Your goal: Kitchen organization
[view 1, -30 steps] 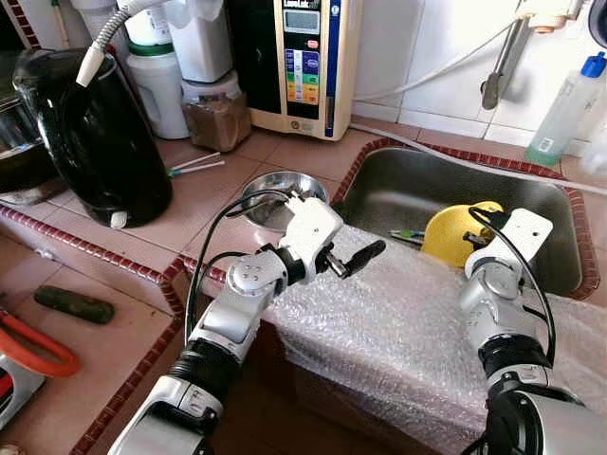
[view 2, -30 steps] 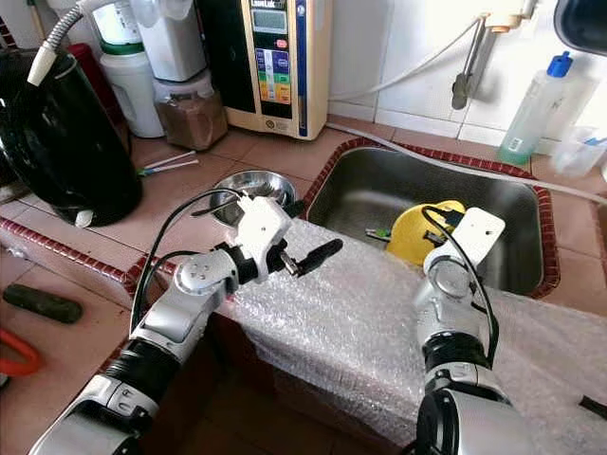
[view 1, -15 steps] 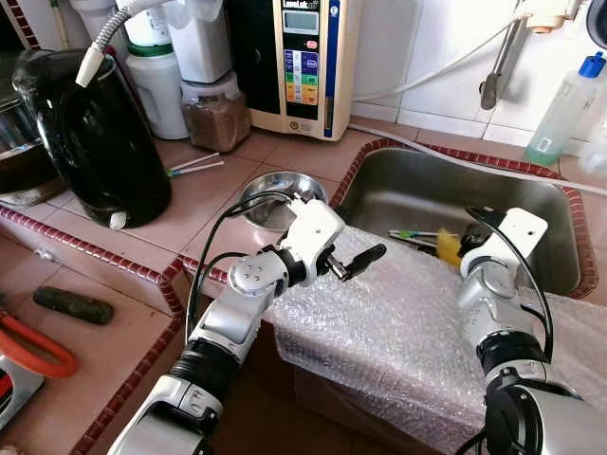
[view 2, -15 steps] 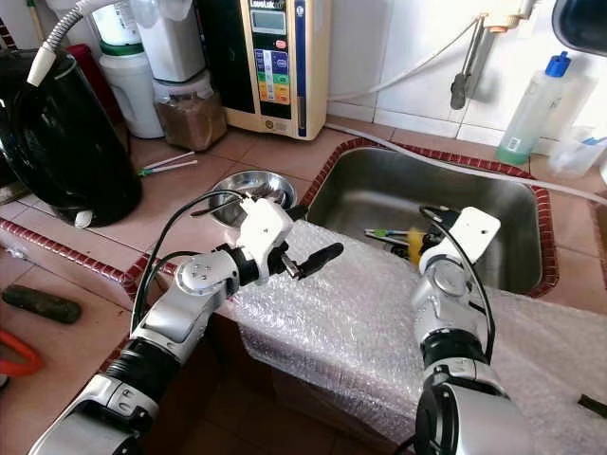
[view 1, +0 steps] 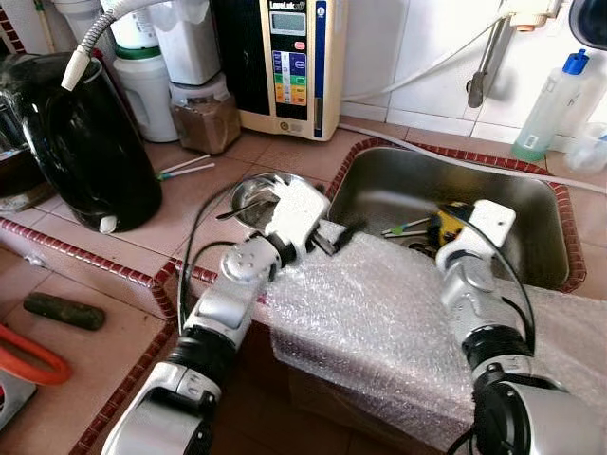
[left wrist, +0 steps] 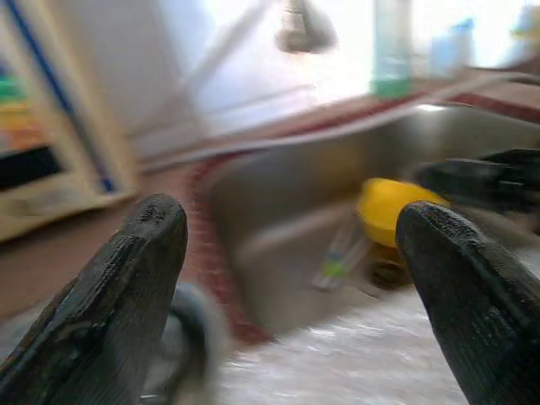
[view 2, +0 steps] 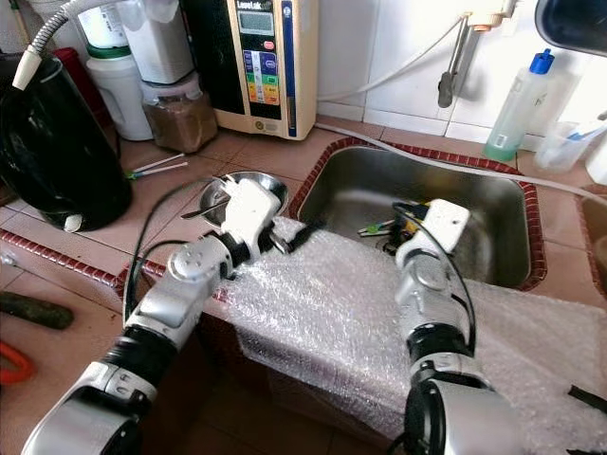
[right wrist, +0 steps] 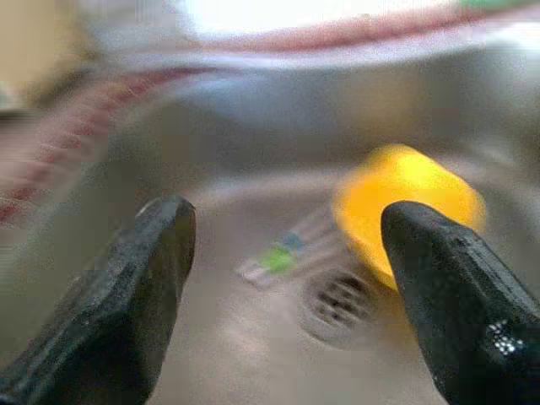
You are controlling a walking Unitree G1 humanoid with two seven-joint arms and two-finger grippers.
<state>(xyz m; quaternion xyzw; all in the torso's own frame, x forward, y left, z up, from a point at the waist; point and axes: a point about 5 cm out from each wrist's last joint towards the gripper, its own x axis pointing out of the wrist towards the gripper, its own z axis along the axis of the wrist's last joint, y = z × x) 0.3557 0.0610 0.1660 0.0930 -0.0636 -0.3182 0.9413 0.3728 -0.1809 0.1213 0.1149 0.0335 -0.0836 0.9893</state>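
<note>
A yellow object (right wrist: pixel 396 207), probably a light, stiff plastic dish, lies in the sink (view 1: pixel 398 190) beside the drain, near the front wall. The right gripper (right wrist: pixel 287 287) hangs over it, fingers apart, empty. The left gripper (left wrist: pixel 291 278), also spread and empty, hovers at the sink's front left corner. Wet plastic may slip; grip its rim.

Both my arms are stretched forward right now. Left arm (view 1: pixel 223 303) angles in from the near left, elbow bent, wrist turned right, and the left gripper (left wrist: pixel 291 253) has its two black fingers spread wide. Right arm (view 1: pixel 474 322) goes pretty much straight away from me, and the right gripper (right wrist: pixel 283 253) is spread wide too, nothing between the fingers.
</note>
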